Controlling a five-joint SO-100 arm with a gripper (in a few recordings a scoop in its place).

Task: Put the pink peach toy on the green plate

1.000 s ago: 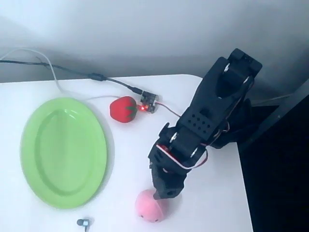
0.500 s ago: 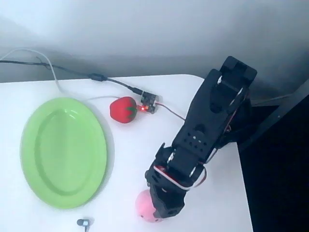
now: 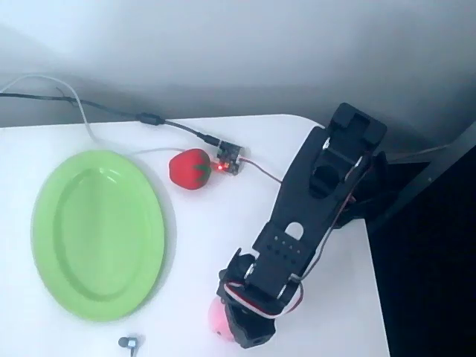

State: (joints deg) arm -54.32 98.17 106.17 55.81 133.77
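- Where the overhead view looked down on our white table point(image 3: 193, 253), we saw the black two-finger gripper point(image 3: 248, 332) lowered directly over the small pale pink plush peach toy point(image 3: 216, 321), near the bottom edge of the picture.
- Our black arm point(image 3: 316, 201) reached in from the upper right and slanted down to the lower left, with red and white wires looped at its wrist.
- We could see just a sliver of the pink peach toy, poking out on the left side of the gripper body; the rest lay hidden beneath it.
- We could not tell how far apart the fingers stood, nor whether they had hold of the toy, since the gripper's housing covered them from above.
- We saw the large oval light-green plastic plate point(image 3: 52, 223) lying flat on the left of the table, well apart from the peach toy.
- We noted a red plush strawberry toy with a green leaf point(image 3: 190, 168) near the plate's upper right rim, just beside a small circuit board with a lit red light point(image 3: 228, 158).
- Black and white cables point(image 3: 111, 111) ran along the far edge to that board.
- A small metal object point(image 3: 129, 343) sat below the plate.
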